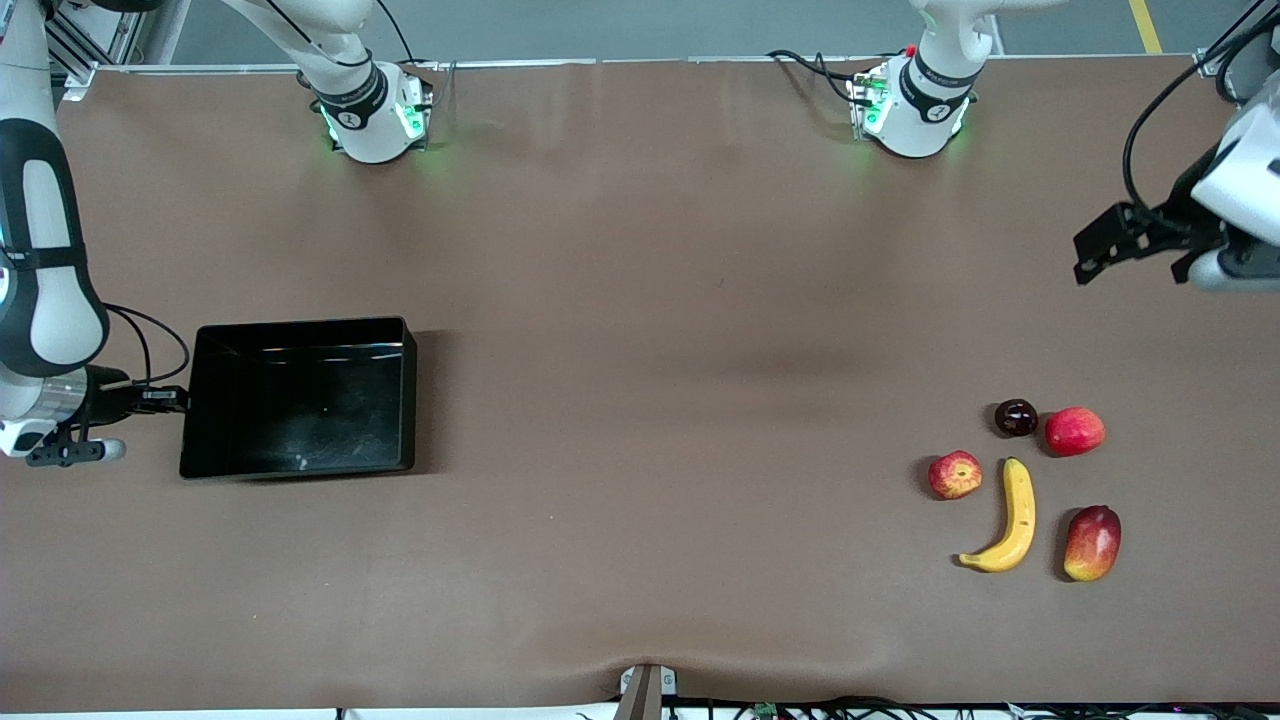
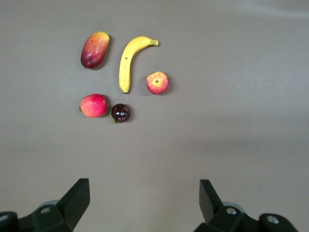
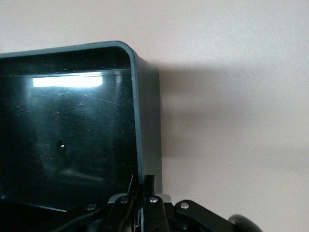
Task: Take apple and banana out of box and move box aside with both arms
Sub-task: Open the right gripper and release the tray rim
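1. Right claw (image 1: 172, 398) is sitting low at the right arm's end of the counter (image 1: 640, 300), fingers pressed together and pinching the short wall of the box (image 1: 300, 395). In the right wrist view the thin rim is running straight between the fingers (image 3: 150, 191).

2. Outward from that claw, the box is tilted, its end at the claw held up off the counter, with its long axis pointing away from the claw, toward the counter's middle. Its interior is showing empty, only glossy black floor and a light reflection.

3. Left claw (image 1: 1130, 245) is hanging in the air over bare counter at the left arm's end, fingers spread wide and holding nothing; both fingertips (image 2: 77, 193) are showing well apart in the left wrist view.

4. Apple (image 1: 955, 474) and banana (image 1: 1008, 520) are resting on the counter at the left arm's end, just beside each other, well apart from the box. A pinkish-red fruit (image 1: 1075, 431), a dark plum-like fruit (image 1: 1016, 417) and a mango-like fruit (image 1: 1092, 542) are lying around them.

5. Judgement: both fruits are out, so only the shifting of the box is left. The right arm alone is on it; the left arm is the farther 1, and the box's free short wall is facing toward it across the counter.
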